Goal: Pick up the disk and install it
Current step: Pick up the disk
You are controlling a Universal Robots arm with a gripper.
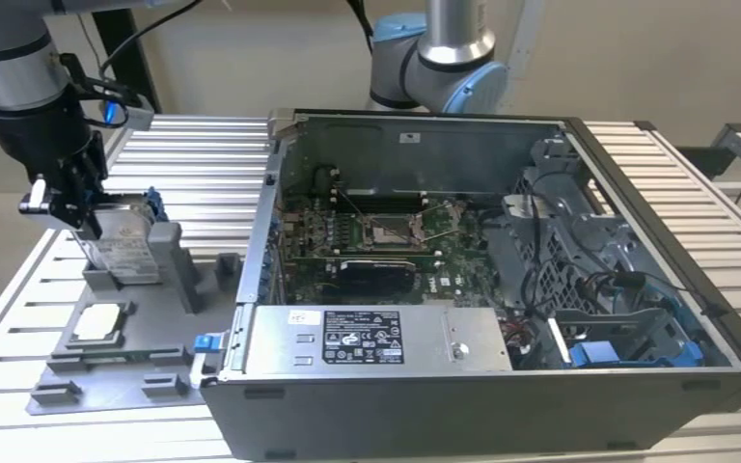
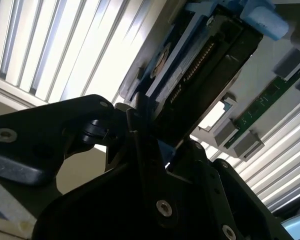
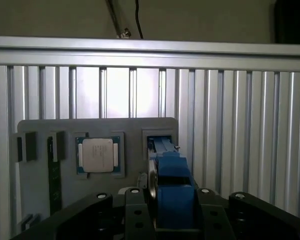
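The disk (image 1: 128, 246) stands on edge in the upright holder of a grey fixture (image 1: 132, 347), on the exterior view's left, outside the computer case. It is a silver-grey drive with a white label and a blue bracket. My gripper (image 1: 81, 214) comes down on it from above and is shut on the disk. In the first wrist view the blue bracket of the disk (image 3: 172, 185) sits tight between the fingers of the gripper (image 3: 170, 212). The second wrist view shows the disk (image 2: 200, 65) from its connector edge, held in the gripper (image 2: 155, 137).
A small square silver chip (image 1: 97, 323) (image 3: 97, 155) lies in the fixture's socket beside the disk. The open computer case (image 1: 500, 420) fills the exterior view's right, with a silver labelled box (image 1: 370, 338) and a blue-tabbed bay (image 1: 628, 342) inside. A second arm's base (image 1: 442, 58) stands behind it.
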